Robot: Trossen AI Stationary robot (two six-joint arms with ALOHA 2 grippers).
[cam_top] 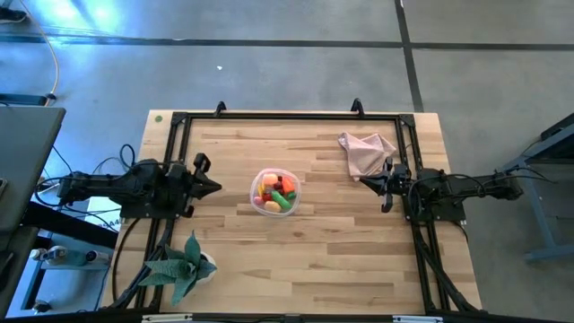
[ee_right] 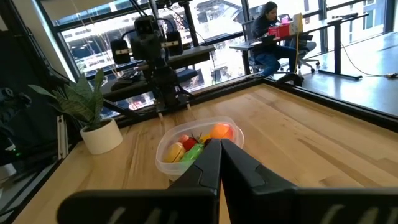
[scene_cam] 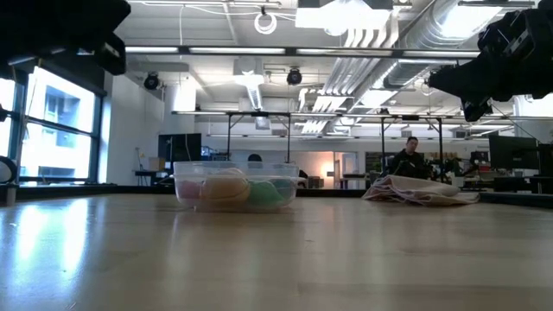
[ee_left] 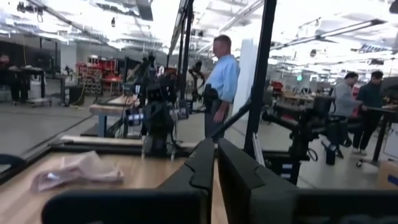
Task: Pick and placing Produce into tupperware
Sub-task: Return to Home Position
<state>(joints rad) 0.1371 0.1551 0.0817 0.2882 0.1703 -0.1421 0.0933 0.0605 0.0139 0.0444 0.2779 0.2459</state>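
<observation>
The tupperware (cam_top: 275, 191) stands on the middle of the table, a round clear tub with a whitish rim. It holds the produce (cam_top: 274, 190): orange, yellow, red and green pieces, also seen in the right wrist view (ee_right: 198, 144) and through the tub wall in the low view (scene_cam: 235, 191). My left gripper (cam_top: 215, 187) hangs shut above the table, left of the tub. My right gripper (cam_top: 363, 178) hangs shut to the tub's right, beside the pink cloth. Neither touches anything.
A crumpled pink cloth (cam_top: 364, 151) lies near the far right corner. A green leafy plant in a white pot (cam_top: 186, 266) stands at the near left. A black frame (cam_top: 287, 116) runs round the table edges. People stand and sit in the room beyond.
</observation>
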